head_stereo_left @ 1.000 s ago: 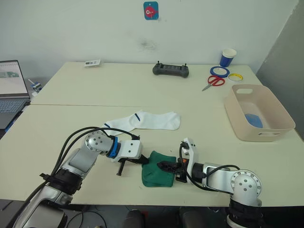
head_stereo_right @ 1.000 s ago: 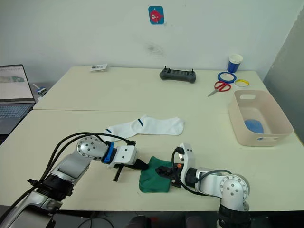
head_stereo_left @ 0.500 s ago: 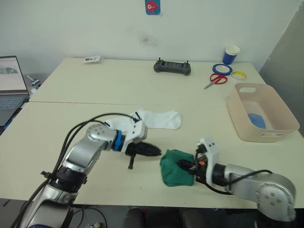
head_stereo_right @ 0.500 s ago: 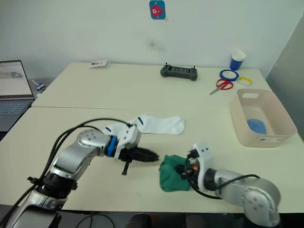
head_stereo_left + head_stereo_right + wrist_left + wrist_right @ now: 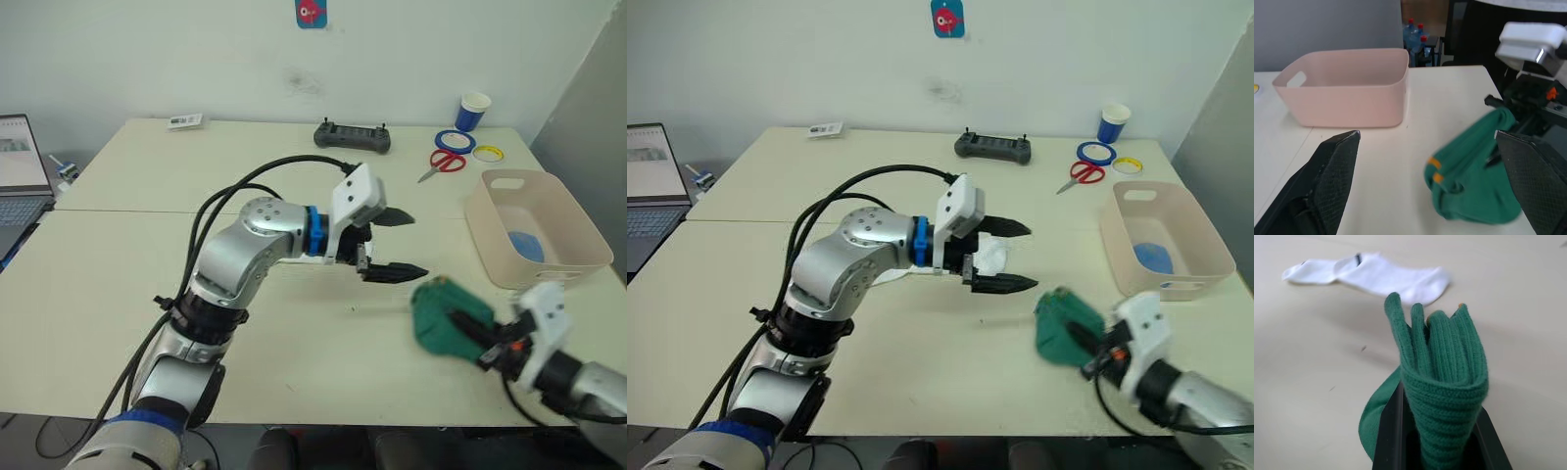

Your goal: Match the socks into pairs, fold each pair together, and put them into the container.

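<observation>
Socks first: your right claw (image 5: 487, 345) is clamped on the folded green pair (image 5: 446, 315), which bunches up between its fingers and hangs clear of the table (image 5: 127, 294). In the right wrist view you see the green folds (image 5: 1442, 372) pinched tight between the two black fingers (image 5: 1388, 431). Beyond that claw, farther across the table, the white socks (image 5: 1371, 276) lie flat, one partly over the other. Your left claw (image 5: 397, 245) hangs above the table with its two fingers spread wide and nothing between them; the green pair sits just ahead of it and off toward your right, and part of a white sock (image 5: 991, 257) peeks out from behind it. The pink bin (image 5: 534, 230) stands well ahead of the right claw, toward the far right edge of the table, with a blue sock bundle (image 5: 526, 247) lying in its bottom. In the left wrist view the bin (image 5: 1347, 85) stands beyond the open fingers (image 5: 1327, 181), clear of the green pair (image 5: 1474, 176).
</observation>
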Controlling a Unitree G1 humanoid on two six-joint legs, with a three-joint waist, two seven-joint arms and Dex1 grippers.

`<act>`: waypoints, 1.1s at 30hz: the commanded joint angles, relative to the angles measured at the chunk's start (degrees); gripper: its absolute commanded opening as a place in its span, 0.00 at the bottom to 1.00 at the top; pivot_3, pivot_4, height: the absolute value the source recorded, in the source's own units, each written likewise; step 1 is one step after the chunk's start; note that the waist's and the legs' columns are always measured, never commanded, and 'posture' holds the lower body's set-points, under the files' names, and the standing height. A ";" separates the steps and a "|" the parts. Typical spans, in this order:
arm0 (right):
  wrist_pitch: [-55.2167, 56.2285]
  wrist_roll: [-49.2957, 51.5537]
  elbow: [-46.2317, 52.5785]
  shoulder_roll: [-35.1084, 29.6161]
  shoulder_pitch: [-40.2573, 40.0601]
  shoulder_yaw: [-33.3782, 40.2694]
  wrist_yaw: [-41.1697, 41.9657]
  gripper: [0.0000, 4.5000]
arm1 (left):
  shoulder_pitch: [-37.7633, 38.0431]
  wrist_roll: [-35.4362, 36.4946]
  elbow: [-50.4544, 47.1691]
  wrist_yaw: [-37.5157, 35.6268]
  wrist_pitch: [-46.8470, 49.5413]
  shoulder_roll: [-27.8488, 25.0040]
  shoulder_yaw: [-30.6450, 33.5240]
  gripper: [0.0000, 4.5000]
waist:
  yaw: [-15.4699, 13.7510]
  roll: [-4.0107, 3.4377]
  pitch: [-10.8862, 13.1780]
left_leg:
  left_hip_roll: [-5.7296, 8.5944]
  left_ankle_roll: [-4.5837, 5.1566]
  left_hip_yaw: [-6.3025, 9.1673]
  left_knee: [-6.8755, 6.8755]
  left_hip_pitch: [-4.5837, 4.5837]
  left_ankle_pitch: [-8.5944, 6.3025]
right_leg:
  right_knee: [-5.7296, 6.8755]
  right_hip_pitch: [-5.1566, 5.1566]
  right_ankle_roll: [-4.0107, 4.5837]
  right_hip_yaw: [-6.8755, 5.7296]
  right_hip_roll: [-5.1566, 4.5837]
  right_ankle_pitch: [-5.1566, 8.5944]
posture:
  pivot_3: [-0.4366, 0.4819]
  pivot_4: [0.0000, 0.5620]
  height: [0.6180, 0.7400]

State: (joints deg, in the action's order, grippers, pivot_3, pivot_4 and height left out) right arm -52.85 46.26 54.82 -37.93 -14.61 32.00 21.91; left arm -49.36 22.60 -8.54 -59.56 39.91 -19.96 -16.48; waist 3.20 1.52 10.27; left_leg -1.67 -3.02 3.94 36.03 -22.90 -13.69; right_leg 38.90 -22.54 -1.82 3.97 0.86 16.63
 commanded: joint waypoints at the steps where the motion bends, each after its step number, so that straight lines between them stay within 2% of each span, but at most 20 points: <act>1: 3.22 -0.78 -0.21 -6.46 2.01 11.40 2.57 0.00 | -0.56 -0.43 0.25 -1.63 -2.34 -0.59 -0.99 0.99 | -0.04 0.03 0.03 | -0.01 0.00 0.00 0.00 0.00 0.00 | 0.01 0.00 0.00 -0.01 0.01 0.00 | 0.48 0.27 1.00; 5: 7.99 -10.60 -8.59 -15.52 5.19 9.71 4.20 0.00 | -0.51 0.74 0.03 -3.40 -2.21 -0.69 -1.70 0.99 | -0.05 0.06 0.07 | -0.02 0.00 -0.03 0.01 0.02 0.00 | 0.01 0.00 0.01 0.03 0.02 0.00 | 0.48 0.27 1.00; 9: 23.77 -31.13 -23.72 -26.84 7.93 -3.36 4.93 0.00 | -1.02 1.39 0.03 -3.62 -1.67 0.33 -1.65 0.99 | -0.21 0.09 0.09 | 0.06 0.00 -0.14 0.03 0.03 0.00 | -0.04 0.04 -0.01 0.11 -0.05 -0.01 | 0.48 0.27 1.00; 13: 36.36 -44.92 -38.20 -32.63 15.24 -13.29 2.57 0.00 | -1.94 1.51 0.26 -2.74 -1.21 1.45 -0.92 0.99 | -0.29 0.00 0.17 | 0.08 0.00 -0.23 0.04 0.03 0.00 | -0.07 0.04 -0.02 0.18 -0.09 -0.02 | 0.48 0.27 1.00; 16: 41.96 -52.41 -47.26 -33.73 21.84 -20.83 2.19 0.00 | -2.29 1.65 0.18 -2.17 -0.95 1.96 -0.49 0.99 | -0.26 -0.03 0.21 | 0.08 -0.01 -0.26 0.04 0.01 0.01 | -0.07 0.01 -0.02 0.19 -0.11 -0.02 | 0.48 0.27 1.00; 22: 44.78 -63.39 -58.67 -30.13 34.72 -33.64 4.03 0.00 | -2.00 1.74 -0.29 -1.28 -1.13 2.49 -0.57 0.99 | -0.07 -0.14 0.25 | 0.04 -0.03 -0.26 0.04 0.05 0.02 | -0.02 0.01 -0.02 0.21 -0.08 -0.01 | 0.48 0.27 1.00; 27: 45.74 -67.71 -68.20 -26.61 42.07 -39.91 8.21 0.00 | -2.18 1.68 -0.18 -0.79 -1.52 3.07 -0.85 0.99 | -0.32 -0.17 0.26 | 0.06 -0.03 -0.26 0.10 0.06 0.02 | 0.04 0.01 0.00 0.23 -0.11 -0.02 | 0.48 0.27 1.00; 31: 45.14 -67.07 -71.28 -24.67 44.54 -40.78 12.26 0.00 | -2.12 1.74 -0.34 -0.74 -1.53 3.16 -0.90 0.99 | -0.51 -0.18 0.26 | 0.06 -0.04 -0.26 0.11 0.06 0.03 | 0.04 0.02 0.03 0.21 -0.12 -0.04 | 0.48 0.27 1.00; 33: 43.20 -66.06 -70.14 -23.67 45.16 -39.76 13.92 0.15 | -1.97 1.84 -0.65 -0.75 -1.37 3.00 -0.87 1.00 | -0.53 -0.19 0.26 | 0.06 -0.04 -0.25 0.11 0.07 0.03 | 0.05 0.02 0.07 0.20 -0.12 -0.07 | 0.48 0.27 1.00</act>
State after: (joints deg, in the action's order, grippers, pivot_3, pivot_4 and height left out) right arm -8.36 -20.81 -16.59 -61.34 29.44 -9.78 34.29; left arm -50.45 23.68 -6.96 -60.46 39.28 -17.25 -17.83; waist 2.67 1.33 10.53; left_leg -1.61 -3.07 3.69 36.14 -22.83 -13.66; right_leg 38.95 -22.51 -1.68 4.18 0.75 16.52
